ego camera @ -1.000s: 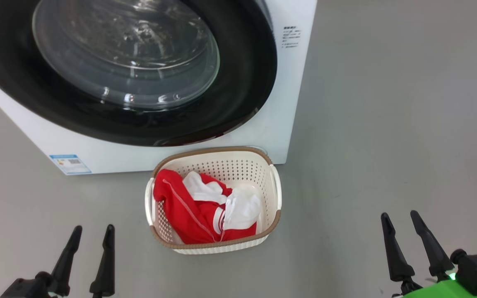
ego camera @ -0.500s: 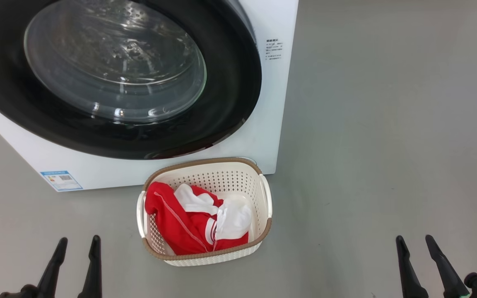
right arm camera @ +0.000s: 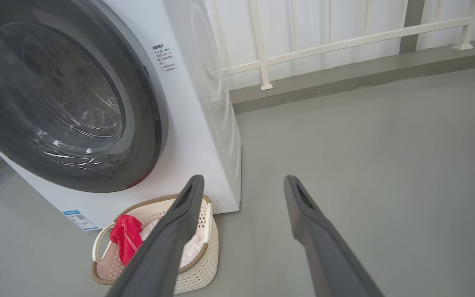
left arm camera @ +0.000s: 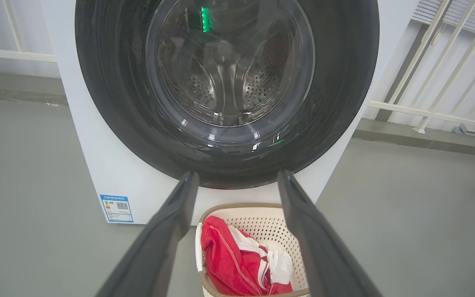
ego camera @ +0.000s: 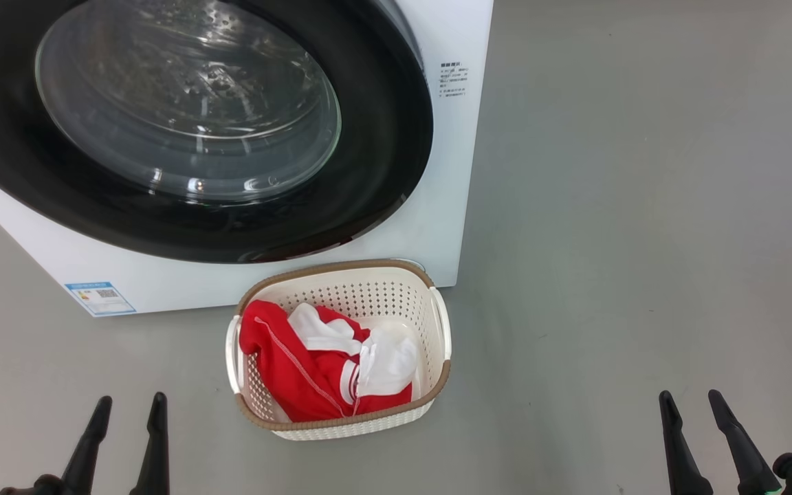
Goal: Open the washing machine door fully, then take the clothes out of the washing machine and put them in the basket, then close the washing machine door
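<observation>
Only my head's view and my right hand have shifted since a second ago; the things stay put. Red clothes (ego camera: pixel 313 375) lie in the basket (ego camera: pixel 442 323), on the floor at 6 o'clock of the washing machine door (ego camera: pixel 382 137), which looks shut. My left hand (ego camera: pixel 131 399) at 7 o'clock and right hand (ego camera: pixel 689 395) at 4 o'clock of the basket are spread and empty. I judge the closing done; next calls only for checking the latch.

Entry into the washing machine (ego camera: pixel 461 172) is barred by the shut washing machine door (ego camera: pixel 386 137). The floor (ego camera: pixel 643 240) just before it is taken up by the basket (ego camera: pixel 341 267), partly filled by the clothes (ego camera: pixel 293 371). Open floor is left to the right.
</observation>
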Controlling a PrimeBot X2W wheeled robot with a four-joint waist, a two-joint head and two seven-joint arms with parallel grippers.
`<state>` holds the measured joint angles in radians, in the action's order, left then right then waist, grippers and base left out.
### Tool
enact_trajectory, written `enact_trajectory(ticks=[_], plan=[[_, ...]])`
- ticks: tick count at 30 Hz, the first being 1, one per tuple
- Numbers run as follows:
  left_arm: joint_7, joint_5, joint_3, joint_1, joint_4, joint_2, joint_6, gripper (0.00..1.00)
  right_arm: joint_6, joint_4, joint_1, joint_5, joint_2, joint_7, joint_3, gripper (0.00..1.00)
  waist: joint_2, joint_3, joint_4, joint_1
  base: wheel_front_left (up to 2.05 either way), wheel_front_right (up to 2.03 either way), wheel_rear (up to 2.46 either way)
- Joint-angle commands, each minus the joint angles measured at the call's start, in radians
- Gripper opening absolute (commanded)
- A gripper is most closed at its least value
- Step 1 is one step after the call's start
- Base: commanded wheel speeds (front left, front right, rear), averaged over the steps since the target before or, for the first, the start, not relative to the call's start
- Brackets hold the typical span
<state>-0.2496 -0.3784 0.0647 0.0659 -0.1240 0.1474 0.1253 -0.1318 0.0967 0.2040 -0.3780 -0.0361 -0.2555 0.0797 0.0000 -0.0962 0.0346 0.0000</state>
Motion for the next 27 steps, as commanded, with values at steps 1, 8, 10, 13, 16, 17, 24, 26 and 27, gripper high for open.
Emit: enact_trajectory(ticks=[1,8,10,13,16,17,24,26,27], plan=[[-0.012,-0.001,0.033,-0.014,0.022,0.017,0.005,1.0,0.001,-0.026,-0.014,-0.005,-0.014,-0.006,-0.023,1.0,0.0,0.0,0.001,0.0,0.0,0.0,0.0],[0.006,-0.012,-0.014,0.0,-0.061,-0.037,-0.001,0.0,0.0,0.062,-0.001,-0.011,0.015,0.002,-0.004,0.0,0.0,0.0,0.001,0.0,0.0,0.0,0.0],[0.011,-0.032,-0.014,-0.002,-0.06,-0.038,-0.001,0.0,0.0,0.06,-0.004,-0.032,0.013,0.006,-0.005,0.0,0.0,0.001,0.001,0.0003,0.0,0.0,0.0],[0.019,-0.062,-0.013,-0.005,-0.061,-0.039,-0.001,0.0,0.0,0.062,-0.01,-0.065,0.01,0.013,-0.008,0.0,0.0,0.006,-0.001,0.0021,0.0,0.0,0.0],[0.027,-0.092,-0.012,-0.009,-0.063,-0.04,-0.001,0.0,0.0,0.065,-0.018,-0.097,0.007,0.019,-0.01,0.0,0.0,0.008,-0.001,0.0012,0.0,0.0,0.0],[0.03,-0.102,-0.012,-0.01,-0.064,-0.04,-0.001,0.0,0.0,0.066,-0.021,-0.108,0.006,0.022,-0.011,0.0,0.0,0.008,-0.002,0.0005,0.0,0.0,0.0],[0.049,-0.172,-0.01,-0.022,-0.071,-0.042,-0.001,0.0,0.0,0.073,-0.041,-0.182,-0.001,0.037,-0.015,0.0,0.0,0.012,-0.004,0.0,0.0,0.0,0.0],[0.054,-0.192,-0.009,-0.025,-0.072,-0.043,-0.001,0.0,0.0,0.074,-0.046,-0.203,-0.002,0.042,-0.016,0.0,0.0,0.014,-0.004,0.0,0.0,0.0,0.0],[0.057,-0.202,-0.009,-0.027,-0.073,-0.043,0.0,0.0,0.0,0.075,-0.048,-0.214,-0.003,0.044,-0.016,0.0,0.0,0.015,-0.005,0.0,0.0,0.0,0.0]])
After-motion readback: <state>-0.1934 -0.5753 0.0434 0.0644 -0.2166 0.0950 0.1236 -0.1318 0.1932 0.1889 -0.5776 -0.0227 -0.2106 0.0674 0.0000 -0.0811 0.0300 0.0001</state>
